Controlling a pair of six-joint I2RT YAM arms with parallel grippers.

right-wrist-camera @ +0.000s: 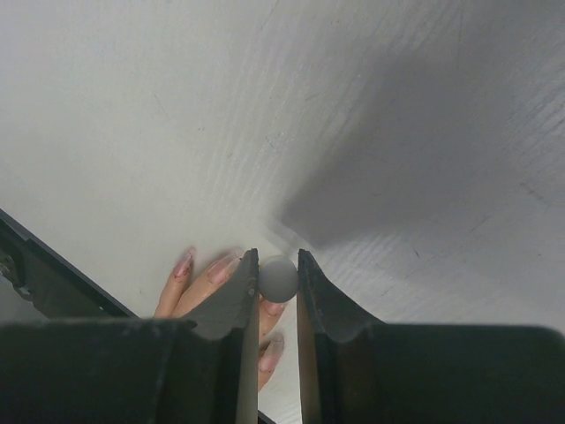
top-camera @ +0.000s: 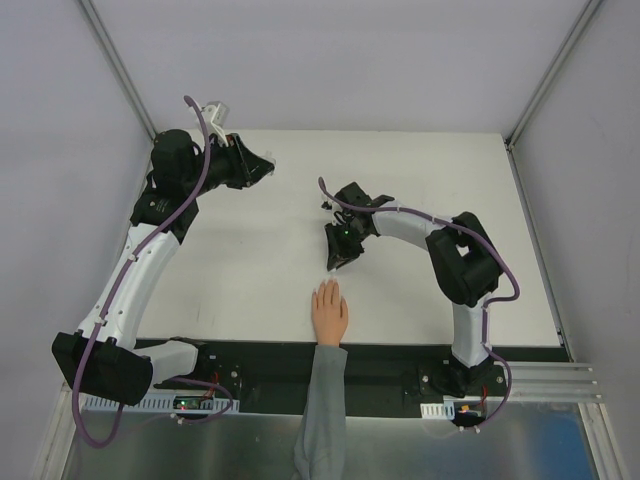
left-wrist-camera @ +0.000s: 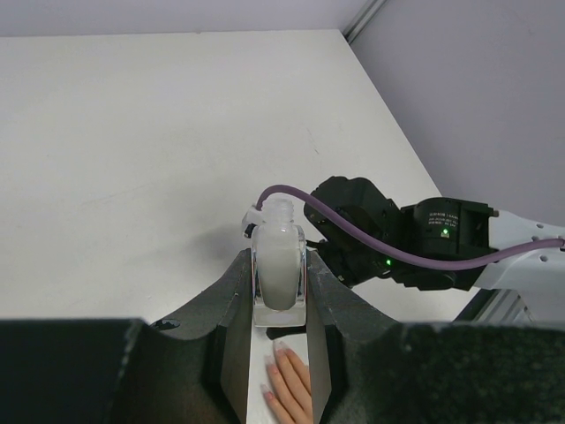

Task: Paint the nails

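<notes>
Lying at the near edge of the tabletop [top-camera: 430, 170], the mannequin hand [top-camera: 330, 315] rests palm down. Its grey sleeve [top-camera: 322, 420] trails back between the arm bases, and its long axis runs near to far, so the nails [right-wrist-camera: 183, 264] sit at the far end of the fingers. Just beyond those fingertips hangs the right claw [top-camera: 338, 262], angled back toward them. Its jaws are drawn narrow around a small grey round-ended piece [right-wrist-camera: 278, 279], probably the brush cap, which the right wrist view shows over the fingertips. This claw is by far the nearer one, so the nails lie just nearward of and below its tip. Well apart at the far left, the left claw [top-camera: 265, 168] is clamped on a small clear bottle [left-wrist-camera: 279, 265] with a bare neck.
</notes>
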